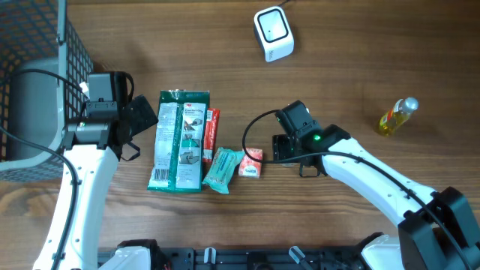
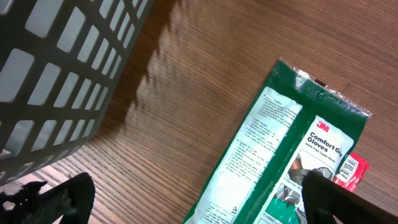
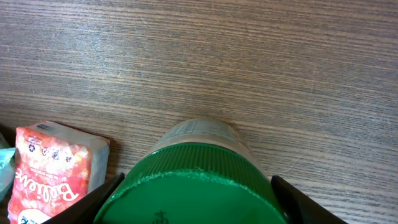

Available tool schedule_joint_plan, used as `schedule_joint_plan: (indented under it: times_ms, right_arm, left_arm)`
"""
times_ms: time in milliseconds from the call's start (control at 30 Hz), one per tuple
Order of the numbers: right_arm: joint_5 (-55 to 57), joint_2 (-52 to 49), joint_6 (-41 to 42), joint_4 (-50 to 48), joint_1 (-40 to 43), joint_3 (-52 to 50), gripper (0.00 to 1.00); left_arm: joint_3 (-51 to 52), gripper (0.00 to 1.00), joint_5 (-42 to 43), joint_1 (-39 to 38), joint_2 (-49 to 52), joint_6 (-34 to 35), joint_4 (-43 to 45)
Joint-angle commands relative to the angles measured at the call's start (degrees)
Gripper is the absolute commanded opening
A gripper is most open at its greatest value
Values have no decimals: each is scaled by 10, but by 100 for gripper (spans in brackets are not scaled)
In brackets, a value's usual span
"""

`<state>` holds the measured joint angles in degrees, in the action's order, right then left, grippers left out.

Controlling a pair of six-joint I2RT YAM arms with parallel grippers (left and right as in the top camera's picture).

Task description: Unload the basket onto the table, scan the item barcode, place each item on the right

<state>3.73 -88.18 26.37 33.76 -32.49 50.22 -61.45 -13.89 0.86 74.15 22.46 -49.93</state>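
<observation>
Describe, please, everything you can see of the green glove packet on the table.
The green glove packet is a flat, glossy plastic pouch printed "3M" and "Gloves" beside a white text panel, a likely barcode at its near left corner. It lies flat on the wooden table. A red packet pokes out along its right edge, a teal packet meets its near right corner, and the open left gripper hovers by its left edge.

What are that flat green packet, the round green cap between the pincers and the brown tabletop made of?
Flat green glove packet: thin glossy plastic film, by its sheen and crimped end seal. Round green cap: probably moulded plastic, semi-matt, with fine ribs round its side. Brown tabletop: matt wood grain, solid wood or printed laminate, cannot tell.
</observation>
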Motion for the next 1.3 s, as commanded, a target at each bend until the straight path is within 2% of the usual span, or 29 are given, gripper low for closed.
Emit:
schedule_joint_plan:
  times_ms: [0, 233, 1267]
  right_arm:
    - [5, -9, -9, 0, -1, 9, 66]
    - [6, -9, -9, 17, -1, 8, 71]
    - [6, -9, -9, 5, -1, -19, 70]
  left_arm:
    - [-5, 100, -7, 2, 2, 7, 1]
    - [-5, 100, -7, 2, 2, 7, 1]
    - [-5, 100, -7, 2, 2, 7, 1]
